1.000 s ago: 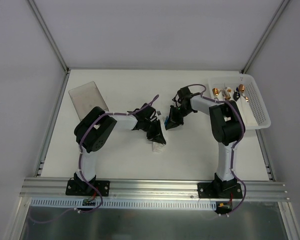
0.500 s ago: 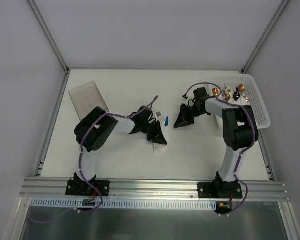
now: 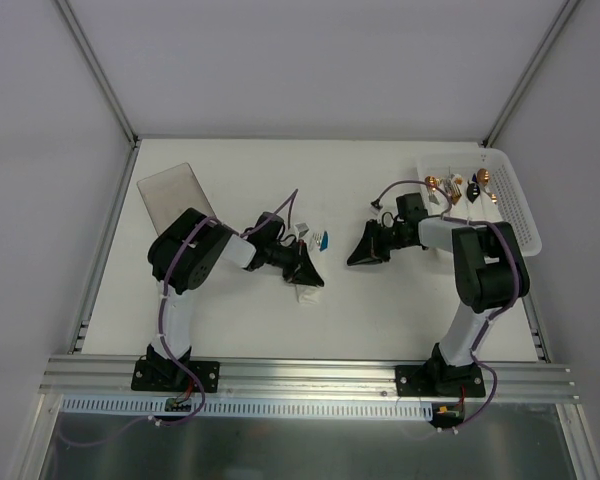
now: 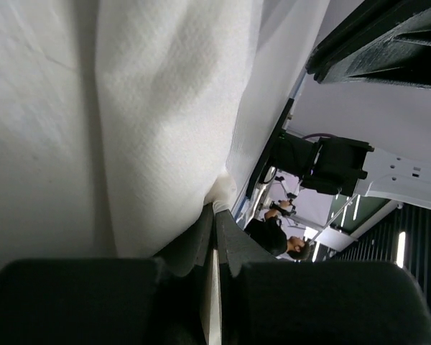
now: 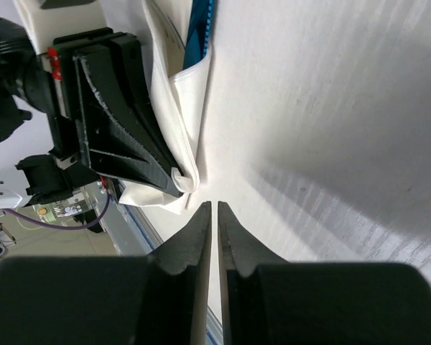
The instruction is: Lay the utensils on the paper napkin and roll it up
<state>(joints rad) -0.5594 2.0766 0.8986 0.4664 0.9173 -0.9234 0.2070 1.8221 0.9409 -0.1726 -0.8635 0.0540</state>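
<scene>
- Rolling is underway, we judge: our left hand pinches the paper napkin, which is wrapped around the fork.
- Our right hand, narrow and empty, should next steady its far end.

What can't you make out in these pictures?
Top view: what is wrapped in the rolled white paper napkin; the paper and the left end effector cover it, and only fork tines and a bright blue handle tip show.
Right wrist view: that blue handle is cut off by the top edge.
Left wrist view: the napkin paper hides any utensil.
Top view: the gold- and black-ended cutlery in the white plastic basket is too small to count.
</scene>
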